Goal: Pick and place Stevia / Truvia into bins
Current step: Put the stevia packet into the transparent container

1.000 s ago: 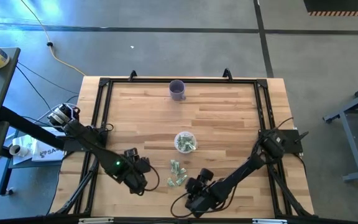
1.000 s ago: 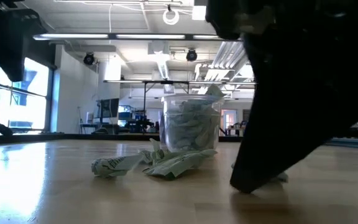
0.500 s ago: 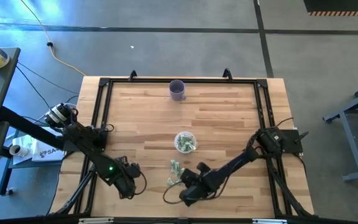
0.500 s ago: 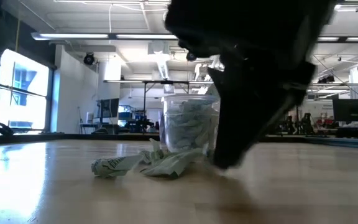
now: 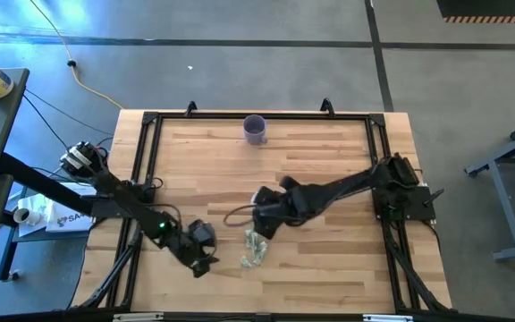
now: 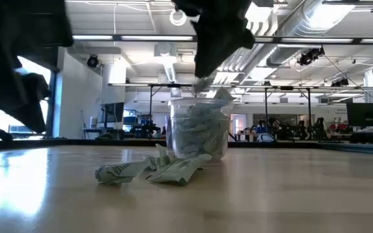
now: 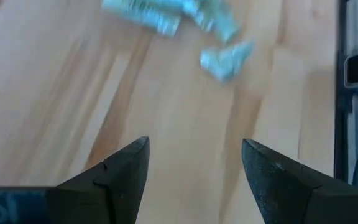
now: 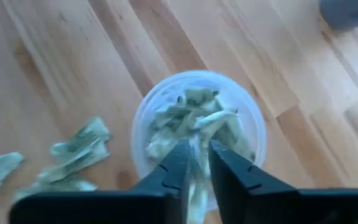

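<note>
The clear cup (image 8: 257,134), packed with pale green and white sachets, stands mid-table, and it also shows in the low view (image 6: 198,129). My right gripper (image 8: 197,152) hovers right above its mouth, shut on one sachet (image 8: 196,183). Several loose sachets (image 5: 255,250) lie flat on the wood just nearer than the cup (image 6: 154,169). My left gripper (image 5: 201,254) stands open to the left of that pile, nothing between its fingers (image 7: 191,180); the sachets (image 7: 225,59) lie ahead of it. My right gripper pinches one pale sachet (image 8: 196,183) between its two fingers (image 8: 178,165). The fingers point down from above the cup. The sachet is clear of the table, with its lower end (image 6: 203,84) over the sachets in the cup; which part of it is held stays hidden by the fingers.
An opaque purple cup (image 5: 256,130) stands near the table's far edge. A black frame (image 5: 150,121) runs around the wooden top. Bare wood lies to the right of the cup and along the near edge.
My right gripper has left the wood near the table's near edge, risen and swung toward the far edge, and now hangs over the clear cup with a sachet. My left gripper has shifted a little beside the pile. The loose sachets have stayed put.
</note>
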### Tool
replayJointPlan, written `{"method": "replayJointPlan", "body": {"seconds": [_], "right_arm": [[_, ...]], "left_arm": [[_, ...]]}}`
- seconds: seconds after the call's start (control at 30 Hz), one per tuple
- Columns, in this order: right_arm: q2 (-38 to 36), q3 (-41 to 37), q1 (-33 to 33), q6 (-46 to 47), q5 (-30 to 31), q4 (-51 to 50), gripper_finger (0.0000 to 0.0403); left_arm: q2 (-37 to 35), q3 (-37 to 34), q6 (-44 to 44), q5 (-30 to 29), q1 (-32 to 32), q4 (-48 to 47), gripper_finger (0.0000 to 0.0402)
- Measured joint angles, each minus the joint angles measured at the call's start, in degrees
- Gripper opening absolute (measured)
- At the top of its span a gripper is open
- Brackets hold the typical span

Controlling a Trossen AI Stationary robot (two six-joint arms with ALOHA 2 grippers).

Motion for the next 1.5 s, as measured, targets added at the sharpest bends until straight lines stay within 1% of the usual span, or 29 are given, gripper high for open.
{"method": "replayJointPlan", "body": {"seconds": [0.1,0.23,0.33,0.4,0.5,0.53,0.6,0.7,0.8,0.87,0.97,1.03,1.17,1.3,1.4,1.5], "right_arm": [[0.2,-1.1,-2.0,-5.6,-0.2,1.4,0.0082],[0.2,-1.1,-3.3,-10.2,-3.0,1.2,0.0136],[-0.1,-1.1,-2.7,-12.4,-3.4,-1.2,0.0185],[-0.8,-1.1,-0.7,-13.8,-1.3,-5.0,0.0216],[-1.6,-1.3,3.5,-14.7,4.1,-12.1,0.0253],[-1.8,-1.9,4.9,-14.5,5.6,-13.8,0.0262],[-2.6,-3.6,7.4,-13.5,6.6,-15.7,0.0274],[-4.5,-7.9,10.7,-12.1,6.6,-14.5,0.0281],[-6.5,-13.4,13.4,-10.4,4.5,-11.8,0.028],[-8.0,-17.2,14.8,-9.5,2.9,-9.3,0.0279],[-9.6,-22.0,16.4,-7.4,0.8,-6.3,0.0278],[-10.7,-24.7,17.6,-5.8,0.4,-4.2,0.0278],[-12.0,-28.0,19.4,-2.6,1.0,-2.2,0.0278],[-12.0,-29.1,20.2,-1.4,3.1,-1.5,0.0277],[-12.0,-29.3,20.6,-1.3,3.7,-1.5,0.0277],[-12.4,-29.9,21.1,-1.1,3.0,-1.7,0.0277]], "left_arm": [[1.7,0.0,5.6,0.1,3.8,7.0,0.0289],[5.1,0.1,5.6,1.2,8.4,13.9,0.0289],[7.5,0.3,4.6,2.0,9.9,17.4,0.0289],[9.5,2.1,4.3,3.0,9.9,17.6,0.0289],[12.3,6.2,4.4,4.3,9.8,16.4,0.0289],[13.4,8.3,5.0,4.8,9.8,16.1,0.0289],[14.7,12.0,8.7,4.9,9.8,11.9,0.0289],[16.8,17.6,17.0,6.3,9.4,6.2,0.0289],[18.5,21.9,26.0,9.0,9.4,0.7,0.0289],[19.3,23.4,30.8,10.0,9.5,-3.5,0.0289],[20.7,25.3,37.5,11.8,9.5,-4.0,0.0289],[21.8,26.5,40.7,13.6,9.5,-4.1,0.0289],[24.1,27.5,43.8,15.3,9.5,-4.4,0.0289],[26.4,27.4,46.7,14.3,9.5,-6.6,0.0287],[26.5,27.6,47.5,11.8,9.8,-9.9,0.0262],[26.6,28.0,46.9,11.6,10.5,-12.3,0.0203]]}}
